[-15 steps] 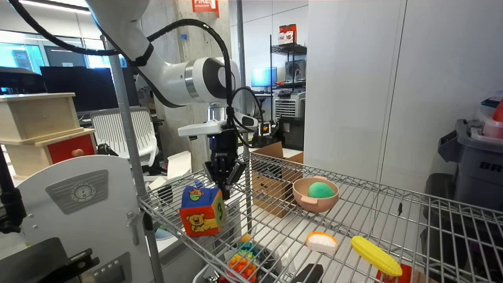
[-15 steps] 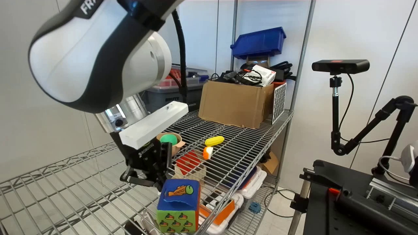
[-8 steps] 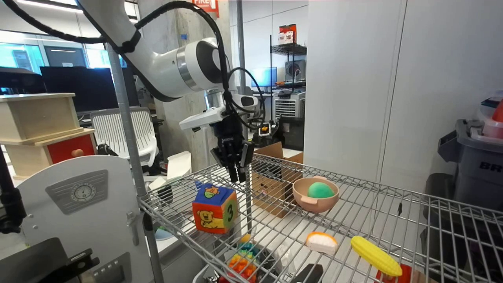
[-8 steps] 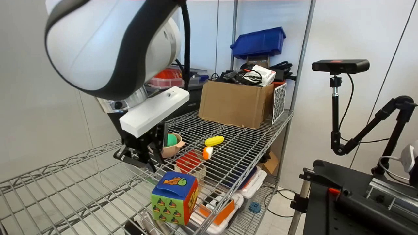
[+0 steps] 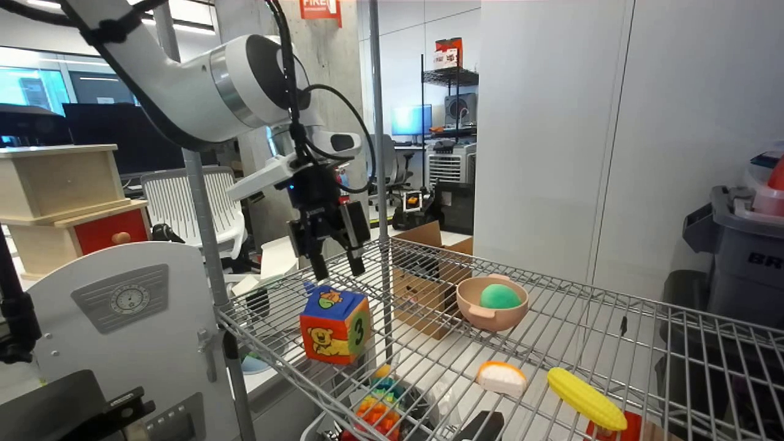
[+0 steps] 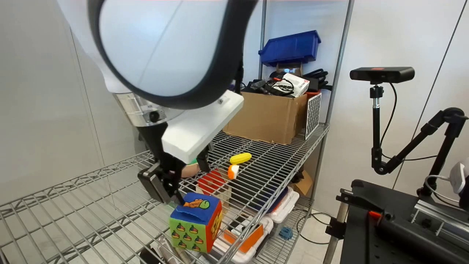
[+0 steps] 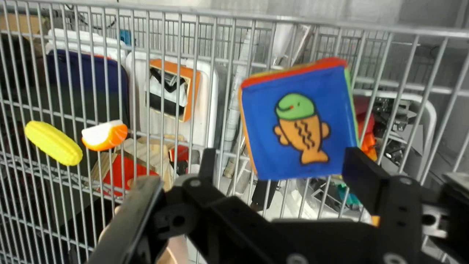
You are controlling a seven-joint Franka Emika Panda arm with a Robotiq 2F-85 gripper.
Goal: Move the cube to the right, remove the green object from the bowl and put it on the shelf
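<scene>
Cube (image 5: 334, 326) on wire shelf (image 6: 273, 168) | gripper (image 5: 337, 269) above it, spread wide, holding nothing | green ball (image 5: 499, 297) in bowl (image 5: 507, 320)

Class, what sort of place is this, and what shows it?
Probably a robotics lab: a robot arm hangs over a wire shelf, what looks like a camera tops a jointed stand, and a lit monitor shows behind.

Light is bright in both exterior views. In an exterior view, a ceiling light (image 5: 199, 29) between ten and eleven o'clock is blown out, glass (image 5: 56, 86) near ten glows blue, and a screen (image 5: 411, 120) shines at twelve. In an exterior view, the grey wall (image 6: 40, 110) at nine o'clock is dimmer than the white wall (image 6: 384, 40) at two. In the wrist view, the gripper (image 7: 281, 157) is blurred towards six o'clock; the block (image 7: 300, 128) shows clearer.
</scene>
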